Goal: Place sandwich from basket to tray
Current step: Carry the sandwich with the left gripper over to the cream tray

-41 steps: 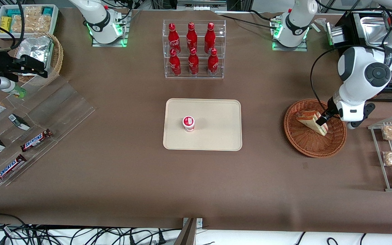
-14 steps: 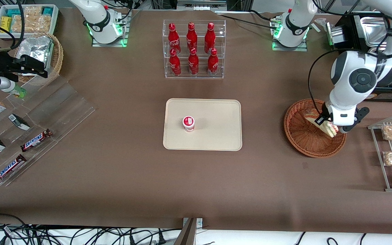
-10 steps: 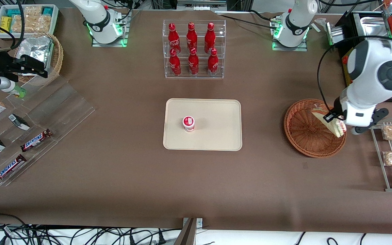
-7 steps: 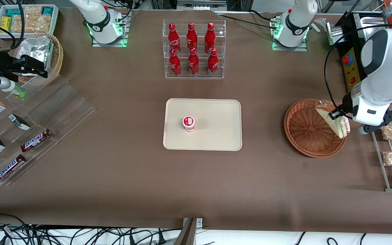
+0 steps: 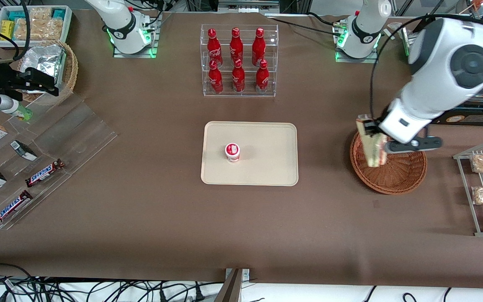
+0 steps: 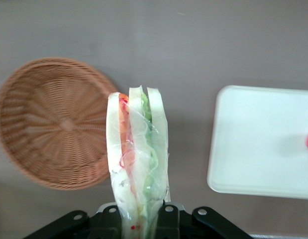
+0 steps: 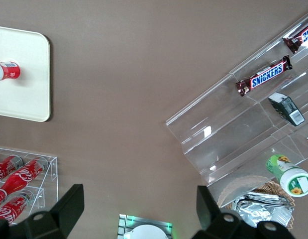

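Pinching the wrapped sandwich [image 5: 372, 147] in the left arm's gripper [image 5: 376, 135], clamping on the pale bread faces, and holding it aloft over the reddish-brown wicker basket [image 5: 401, 178], above the rim at about nine o'clock of the basket in the front view, clear of the weave. Heading next, most likely, toward the cream tray [image 5: 266, 170], lying well apart at nine o'clock from the basket. Risking a slip here: gripping slick clear wrap around soft bread, with the red, pink and green filling edge facing the wrist camera, and probably squashing the layers out of line if clamping harder. Risking also a knock against the small red-and-white cup [image 5: 232, 152] standing on the tray near its centre, slightly toward eight o'clock; judging the bare stretch at three o'clock of the cup the safer landing spot. Letting go too high probably meaning a bounce over the low rim onto the brown tabletop.
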